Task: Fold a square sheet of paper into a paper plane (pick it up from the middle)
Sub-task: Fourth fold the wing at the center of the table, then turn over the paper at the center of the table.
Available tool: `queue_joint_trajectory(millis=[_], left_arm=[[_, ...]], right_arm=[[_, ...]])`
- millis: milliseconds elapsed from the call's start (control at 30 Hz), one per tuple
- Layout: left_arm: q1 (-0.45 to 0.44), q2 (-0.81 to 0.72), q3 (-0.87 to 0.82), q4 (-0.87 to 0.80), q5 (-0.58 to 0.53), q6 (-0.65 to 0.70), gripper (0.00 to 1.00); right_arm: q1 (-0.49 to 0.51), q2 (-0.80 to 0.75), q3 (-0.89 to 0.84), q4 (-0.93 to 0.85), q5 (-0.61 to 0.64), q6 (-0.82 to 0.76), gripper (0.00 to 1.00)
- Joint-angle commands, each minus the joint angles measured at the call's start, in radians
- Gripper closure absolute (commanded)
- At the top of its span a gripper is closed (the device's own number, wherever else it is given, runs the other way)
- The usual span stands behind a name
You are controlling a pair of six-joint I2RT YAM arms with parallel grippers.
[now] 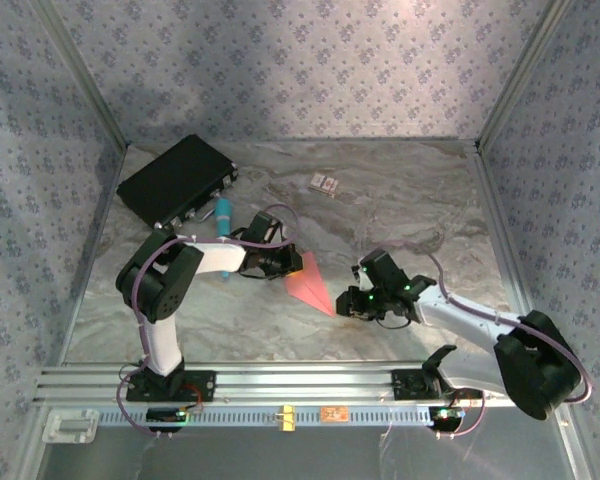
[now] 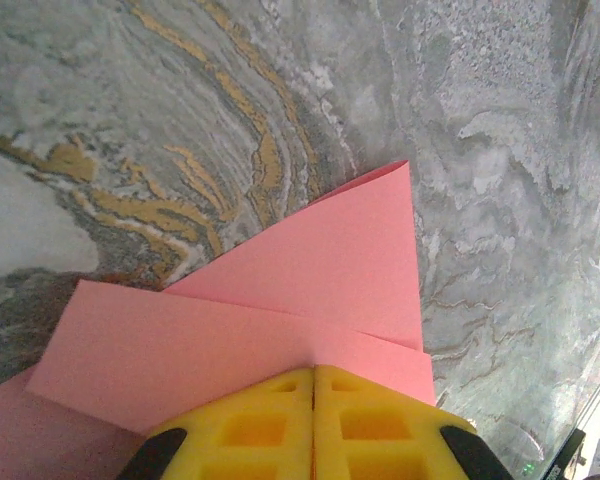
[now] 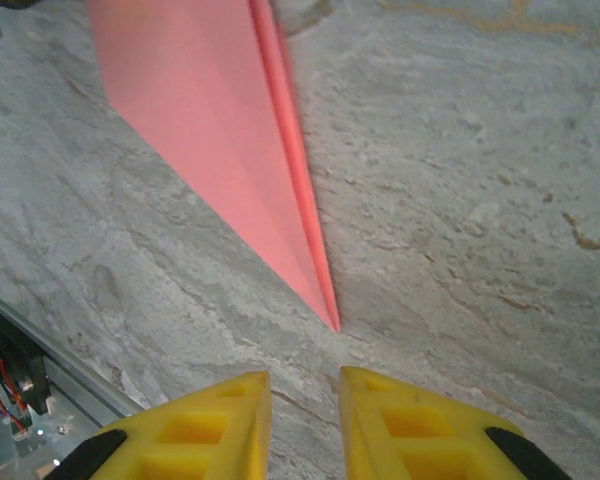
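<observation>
paper plane (image 1: 310, 285) tail hidden inside clamped left tool (image 2: 313, 372); right tool (image 3: 305, 382) slightly parted near tip.

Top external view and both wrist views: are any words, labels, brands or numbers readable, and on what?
No text can be read in any view.
Print on the small card: too small to read.
Face of the orange tag on the front rail: blurred.
No marking shows on the paper plane, the black case or the teal marker.
</observation>
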Motion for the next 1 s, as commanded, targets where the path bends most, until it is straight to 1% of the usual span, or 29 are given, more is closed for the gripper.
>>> queue_joint_trajectory(millis=[0, 100, 333, 433, 533, 667, 800, 967], left_arm=[[0.011, -0.004, -0.036, -0.07, -0.057, -0.004, 0.92], [0.01, -0.007, -0.041, -0.069, -0.055, -0.008, 0.92], [0.011, -0.011, -0.043, -0.067, -0.056, -0.012, 0.92], [0.011, -0.014, -0.041, -0.073, -0.057, -0.009, 0.92], [0.012, -0.01, -0.042, -0.072, -0.057, -0.013, 0.92], [0.013, -0.009, -0.036, -0.073, -0.053, -0.013, 0.92], [0.015, -0.005, -0.033, -0.075, -0.053, -0.015, 0.92], [0.017, -0.002, -0.034, -0.071, -0.045, -0.017, 0.92]], right_arm=[[0.007, 0.015, -0.006, 0.034, -0.017, 0.074, 0.75], [0.013, 0.008, -0.029, 0.105, -0.021, 0.112, 0.75], [0.007, 0.002, -0.038, 0.114, -0.03, 0.128, 0.73], [-0.005, -0.031, -0.079, 0.212, -0.068, 0.187, 0.69], [-0.014, -0.06, -0.094, 0.219, -0.053, 0.206, 0.64], [-0.019, -0.04, -0.075, 0.177, -0.061, 0.184, 0.64], [-0.032, -0.015, -0.107, 0.278, -0.098, 0.249, 0.62], [-0.023, 0.048, -0.078, 0.269, -0.103, 0.24, 0.62]])
